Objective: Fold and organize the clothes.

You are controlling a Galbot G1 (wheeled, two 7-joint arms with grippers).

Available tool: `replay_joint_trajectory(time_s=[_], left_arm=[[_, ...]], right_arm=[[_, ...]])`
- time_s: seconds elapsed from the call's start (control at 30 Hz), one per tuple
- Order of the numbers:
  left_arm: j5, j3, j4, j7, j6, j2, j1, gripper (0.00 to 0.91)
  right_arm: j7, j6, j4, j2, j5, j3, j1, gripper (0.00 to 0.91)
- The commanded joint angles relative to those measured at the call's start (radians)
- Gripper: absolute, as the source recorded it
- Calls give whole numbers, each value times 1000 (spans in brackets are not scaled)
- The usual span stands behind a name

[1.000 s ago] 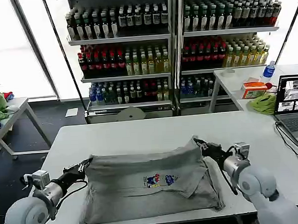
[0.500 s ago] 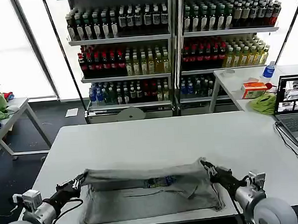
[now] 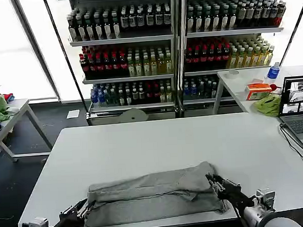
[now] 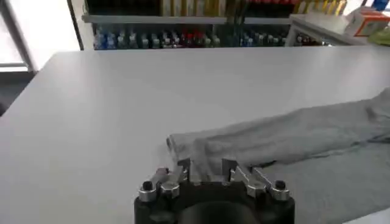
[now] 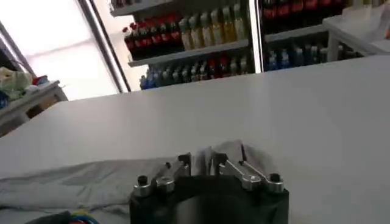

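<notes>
At the lower left of the head frame your left pincer [image 3: 81, 210] pinches the left end of the grey shirt [image 3: 153, 196], fingers closed on the fabric; the left wrist view shows the cloth bunched between them. The shirt lies as a long flat band across the near edge of the white counter [image 3: 158, 143], far half doubled onto the near half, so I judge one lengthwise fold made; crosswise folds and putting away remain. At lower right your right pincer [image 3: 216, 184] grips the shirt's right end likewise. The chest print is folded inside, hidden. Both arms are cut off by the frame's bottom edge.
</notes>
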Motion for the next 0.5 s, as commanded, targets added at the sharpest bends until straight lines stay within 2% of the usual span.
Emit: replay_joint_trajectory(time_s=[0.03, 0.07, 0.1, 0.2, 0.33, 0.37, 0.5], left_arm=[[34, -68, -33, -23, -44, -26, -5, 907], [29, -71, -36, -36, -71, -33, -19, 907], [21, -70, -37, -65, -94, -43, -25, 907], [9, -46, -29, -118, -154, -88, -33, 907], [11, 20, 10, -177, -269, -165, -39, 907], [12, 38, 31, -190, -292, -189, -43, 907], [91, 114, 59, -206, -409, -219, -15, 907]], right_arm=[[-87, 286, -15, 5, -143, 76, -24, 907], [-107, 318, -25, 5, -176, 83, -23, 907], [-126, 406, -47, 5, -230, 91, -27, 907], [-186, 542, -75, 10, -256, 108, -44, 907], [-228, 635, -109, 31, -262, 121, -76, 907], [-240, 680, -134, 31, -288, 125, -90, 907], [-232, 697, -152, 26, -285, 134, -115, 907]])
